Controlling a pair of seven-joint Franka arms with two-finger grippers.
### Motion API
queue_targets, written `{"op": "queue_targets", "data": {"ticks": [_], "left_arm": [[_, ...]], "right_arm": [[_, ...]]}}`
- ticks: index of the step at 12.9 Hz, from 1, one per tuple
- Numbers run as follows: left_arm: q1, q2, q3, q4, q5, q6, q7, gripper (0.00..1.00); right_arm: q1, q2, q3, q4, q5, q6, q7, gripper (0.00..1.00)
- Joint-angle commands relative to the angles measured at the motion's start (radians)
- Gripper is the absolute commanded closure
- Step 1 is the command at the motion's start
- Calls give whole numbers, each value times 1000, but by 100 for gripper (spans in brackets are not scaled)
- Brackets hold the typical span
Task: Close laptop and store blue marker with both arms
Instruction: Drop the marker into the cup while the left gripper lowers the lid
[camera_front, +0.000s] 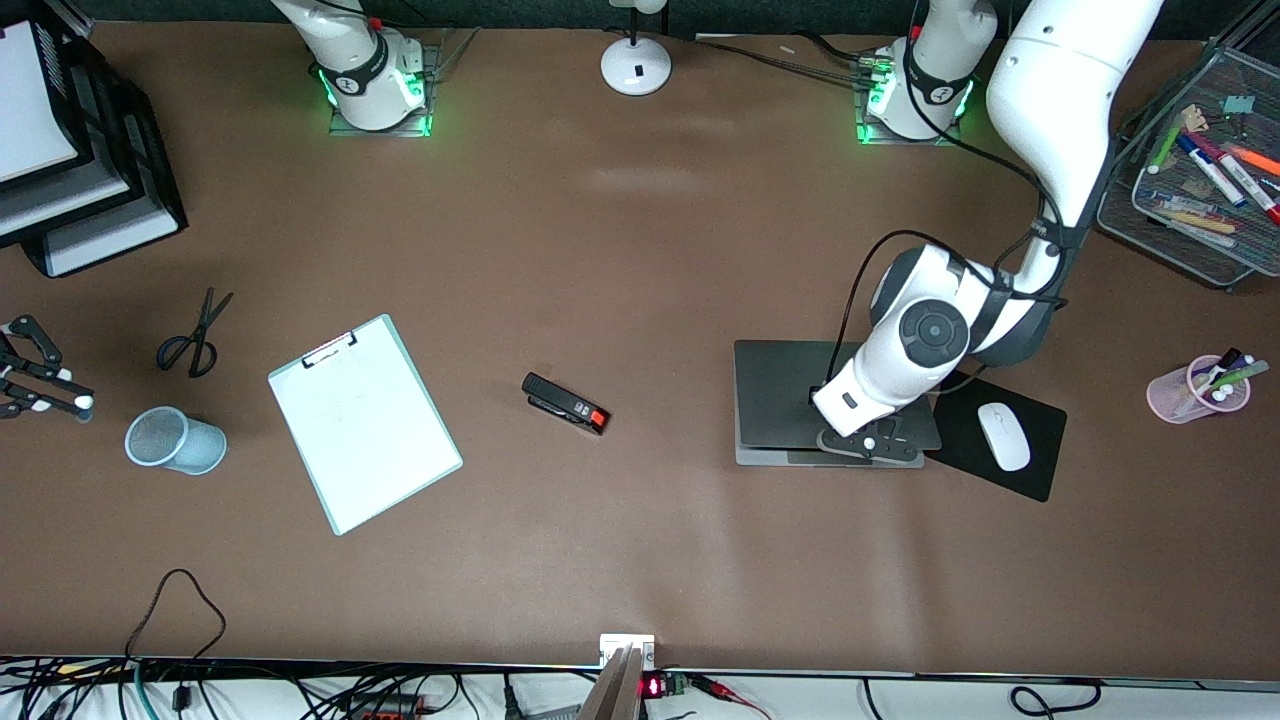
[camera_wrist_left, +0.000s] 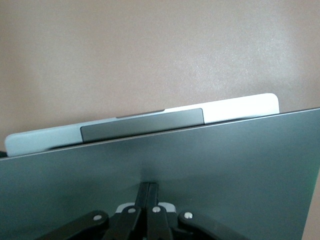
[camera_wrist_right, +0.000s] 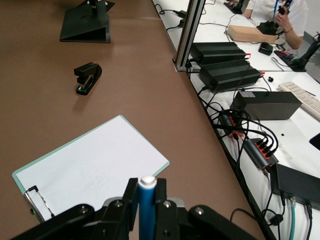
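My left gripper (camera_front: 868, 445), fingers pressed together, pushes the laptop (camera_front: 785, 400) lid nearly flat at stapler's (camera_front: 566, 403) three o'clock; right gripper (camera_wrist_right: 145, 202) clasps the blue marker (camera_wrist_right: 146, 206), storing comes next

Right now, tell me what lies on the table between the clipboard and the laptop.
In the front view, only the black stapler lies between the clipboard and the laptop; the rest is bare brown table.

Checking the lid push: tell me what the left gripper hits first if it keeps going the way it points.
Probably the laptop lid: the left gripper already sits against it in the left wrist view, lid not quite closed, base edge showing past it.
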Motion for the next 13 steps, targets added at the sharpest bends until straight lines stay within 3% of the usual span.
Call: {"op": "queue_targets", "data": {"ticks": [1, 8, 13], "left_arm": [[-9, 39, 7, 41, 27, 0, 2, 100], [-6, 96, 12, 56, 84, 89, 2, 100], [-6, 122, 12, 68, 95, 90, 9, 100]], "right_arm": [[-37, 22, 12, 15, 67, -19, -37, 100], [-85, 178, 14, 26, 211, -28, -155, 100], [-89, 223, 14, 26, 225, -57, -175, 100]]}}
